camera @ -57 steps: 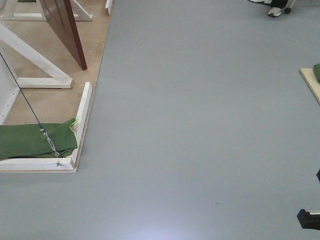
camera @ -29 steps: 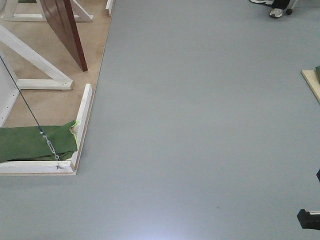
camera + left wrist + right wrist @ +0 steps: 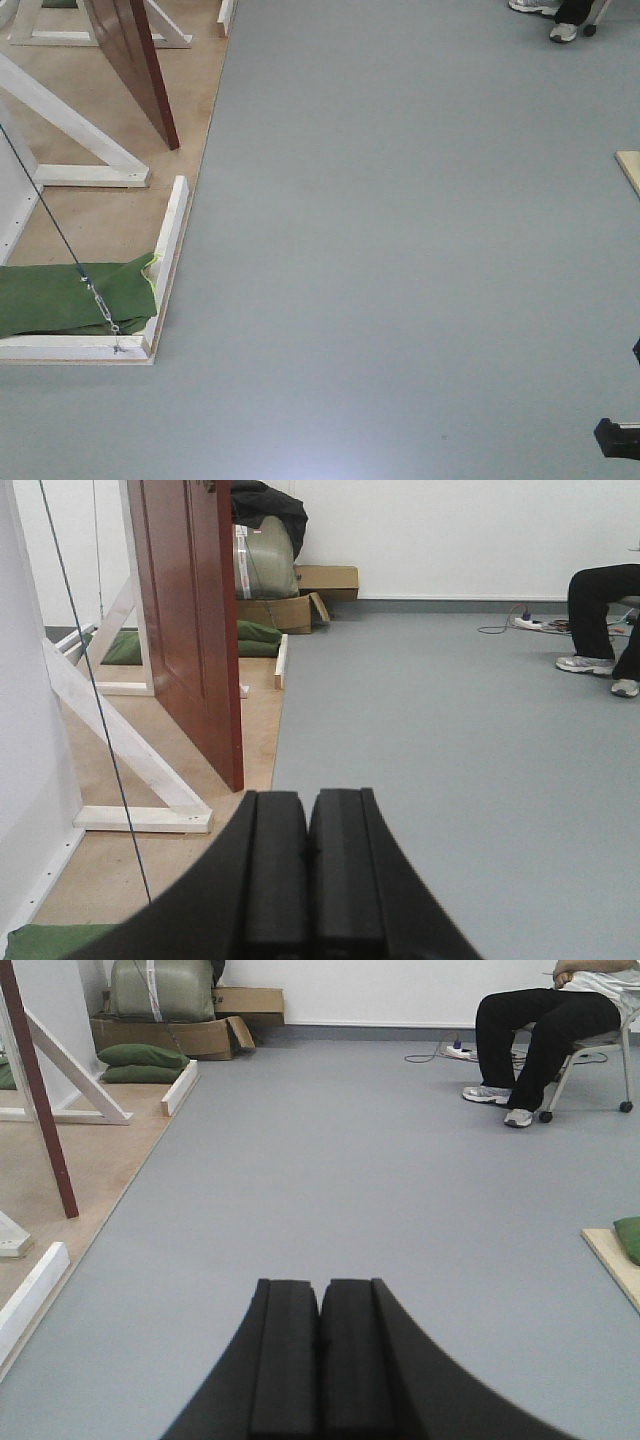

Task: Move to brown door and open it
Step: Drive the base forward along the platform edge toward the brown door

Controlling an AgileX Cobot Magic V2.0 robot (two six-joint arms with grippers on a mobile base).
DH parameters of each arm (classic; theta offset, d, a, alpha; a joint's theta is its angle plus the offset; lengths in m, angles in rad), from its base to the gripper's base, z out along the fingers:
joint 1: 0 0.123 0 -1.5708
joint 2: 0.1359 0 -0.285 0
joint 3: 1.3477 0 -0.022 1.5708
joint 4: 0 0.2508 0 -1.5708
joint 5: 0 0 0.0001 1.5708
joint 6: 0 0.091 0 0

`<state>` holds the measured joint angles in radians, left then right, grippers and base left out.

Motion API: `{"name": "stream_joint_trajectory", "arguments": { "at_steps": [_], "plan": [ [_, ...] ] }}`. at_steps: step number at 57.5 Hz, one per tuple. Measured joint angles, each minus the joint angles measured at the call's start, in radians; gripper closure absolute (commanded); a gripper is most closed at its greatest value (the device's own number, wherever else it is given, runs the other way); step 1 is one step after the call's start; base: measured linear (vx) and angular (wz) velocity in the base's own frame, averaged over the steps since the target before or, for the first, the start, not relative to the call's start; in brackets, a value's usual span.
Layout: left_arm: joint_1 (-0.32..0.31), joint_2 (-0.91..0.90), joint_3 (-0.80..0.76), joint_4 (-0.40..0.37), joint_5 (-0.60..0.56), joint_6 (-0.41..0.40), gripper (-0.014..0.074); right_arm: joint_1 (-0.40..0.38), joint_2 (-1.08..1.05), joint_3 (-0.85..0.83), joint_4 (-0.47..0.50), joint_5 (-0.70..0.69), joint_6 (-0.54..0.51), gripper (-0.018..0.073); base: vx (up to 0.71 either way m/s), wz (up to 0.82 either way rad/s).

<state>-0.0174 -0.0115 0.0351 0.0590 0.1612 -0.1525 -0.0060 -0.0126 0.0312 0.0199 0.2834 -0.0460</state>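
Observation:
The brown door (image 3: 190, 620) stands upright on a wooden platform, ahead and to the left. It also shows in the front view (image 3: 135, 60) at the top left and as a thin edge in the right wrist view (image 3: 35, 1085). My left gripper (image 3: 307, 810) is shut and empty, well short of the door. My right gripper (image 3: 321, 1295) is shut and empty over the grey floor.
White wooden braces (image 3: 80, 140) and a low white rail (image 3: 168, 250) edge the platform. A green cushion (image 3: 60, 298) and a thin cable (image 3: 55, 220) lie at left. A seated person (image 3: 545, 1030) is at far right. Boxes (image 3: 300, 595) stand by the wall.
The view has shifted forward: the platform, door and cushion have slid down in the front view. The board at the right edge has moved toward the frame edge.

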Motion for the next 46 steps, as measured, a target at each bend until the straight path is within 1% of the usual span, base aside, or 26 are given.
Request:
{"name": "stream_joint_trajectory", "arguments": {
  "at_steps": [23, 46],
  "plan": [
    [0.000, 0.000, 0.000, 0.000, 0.000, 0.000, 0.0603, 0.000, 0.000, 0.000, 0.000, 0.000, 0.000, 0.0559, 0.12, 0.02],
    [0.000, 0.000, 0.000, 0.000, 0.000, 0.000, 0.0603, 0.000, 0.000, 0.000, 0.000, 0.000, 0.000, 0.0559, 0.05, 0.00]
  ]
}}
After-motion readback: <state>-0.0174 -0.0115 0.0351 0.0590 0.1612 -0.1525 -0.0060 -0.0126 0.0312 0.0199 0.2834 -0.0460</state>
